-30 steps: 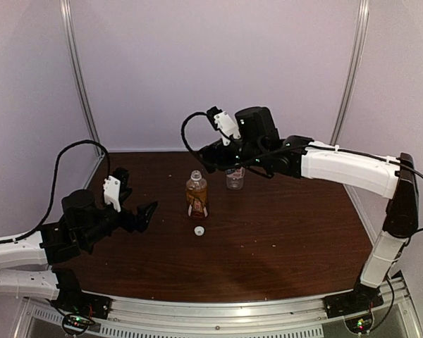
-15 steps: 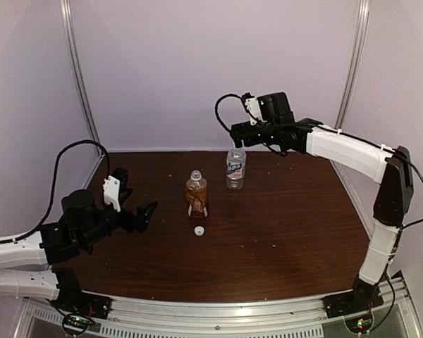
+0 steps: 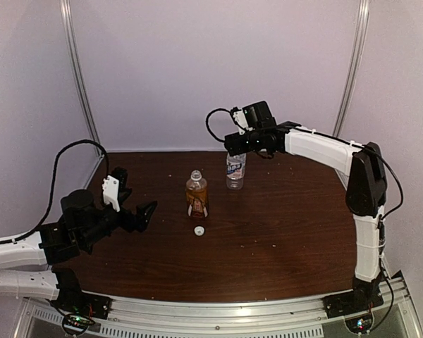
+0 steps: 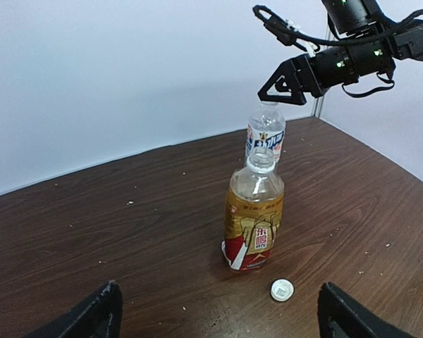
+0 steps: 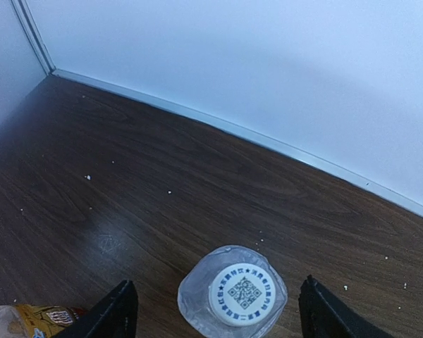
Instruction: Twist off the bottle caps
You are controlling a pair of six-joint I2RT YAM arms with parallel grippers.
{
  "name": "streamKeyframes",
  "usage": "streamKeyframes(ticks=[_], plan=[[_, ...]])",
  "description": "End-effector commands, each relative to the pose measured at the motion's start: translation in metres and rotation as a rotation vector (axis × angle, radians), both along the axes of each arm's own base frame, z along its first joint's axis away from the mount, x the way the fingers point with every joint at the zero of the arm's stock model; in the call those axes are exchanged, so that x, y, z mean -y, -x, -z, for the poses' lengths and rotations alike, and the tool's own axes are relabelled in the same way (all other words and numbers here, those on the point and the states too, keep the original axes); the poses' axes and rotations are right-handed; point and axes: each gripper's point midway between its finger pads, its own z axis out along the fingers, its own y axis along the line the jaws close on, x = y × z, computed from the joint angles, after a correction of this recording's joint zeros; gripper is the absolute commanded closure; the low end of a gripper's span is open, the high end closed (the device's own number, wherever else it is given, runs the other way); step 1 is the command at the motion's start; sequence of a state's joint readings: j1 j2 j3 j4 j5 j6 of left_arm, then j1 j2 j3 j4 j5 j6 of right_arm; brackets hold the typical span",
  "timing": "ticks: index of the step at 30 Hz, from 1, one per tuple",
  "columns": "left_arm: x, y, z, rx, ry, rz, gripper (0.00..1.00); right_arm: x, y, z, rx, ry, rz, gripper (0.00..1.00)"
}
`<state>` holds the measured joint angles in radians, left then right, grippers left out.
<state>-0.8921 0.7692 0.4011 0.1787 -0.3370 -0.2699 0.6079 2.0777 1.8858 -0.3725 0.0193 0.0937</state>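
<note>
The amber bottle point(image 3: 196, 197) with a red-white label stands upright mid-table, its neck open; it also shows in the left wrist view point(image 4: 254, 225). One white cap point(image 3: 199, 230) lies on the table just in front of it point(image 4: 282, 289). The clear bottle point(image 3: 235, 171) stands behind and to the right point(image 4: 266, 134), with its white cap point(image 5: 243, 292) on it. My right gripper point(image 3: 234, 148) hovers open right above that cap, a finger on each side point(image 5: 222, 313). My left gripper point(image 3: 135, 194) is open and empty, left of the amber bottle point(image 4: 218, 317).
The dark wooden table point(image 3: 282, 232) is walled by pale panels at the back and both sides. Small white crumbs dot the wood point(image 5: 88, 177). The amber bottle's label edge shows low in the right wrist view point(image 5: 28, 320).
My right gripper started high in front of the clear bottle, swung rearward and right, then came back left to hover over its cap. The left arm, the amber bottle and the loose cap have not moved.
</note>
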Motion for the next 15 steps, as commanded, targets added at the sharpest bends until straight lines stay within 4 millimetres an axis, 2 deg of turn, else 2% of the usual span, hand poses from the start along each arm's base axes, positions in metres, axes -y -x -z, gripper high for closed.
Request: streamKeyframes(ticks=[1,7,12,15], plan=[[-0.001,-0.001,-0.013,0.021,0.043,-0.011,0.02,0.003,-0.01,0.0,-0.003,0.003,0.005,0.26],[-0.002,-0.001,-0.011,0.019,0.04,-0.016,0.02,0.002,-0.016,0.013,-0.015,0.02,-0.003,0.41],[-0.002,-0.002,-0.011,0.018,0.039,-0.017,0.02,0.003,-0.019,0.013,-0.012,0.021,-0.001,0.54],[-0.001,-0.002,-0.01,0.018,0.037,-0.016,0.02,0.004,-0.018,0.007,0.0,0.02,-0.003,0.67]])
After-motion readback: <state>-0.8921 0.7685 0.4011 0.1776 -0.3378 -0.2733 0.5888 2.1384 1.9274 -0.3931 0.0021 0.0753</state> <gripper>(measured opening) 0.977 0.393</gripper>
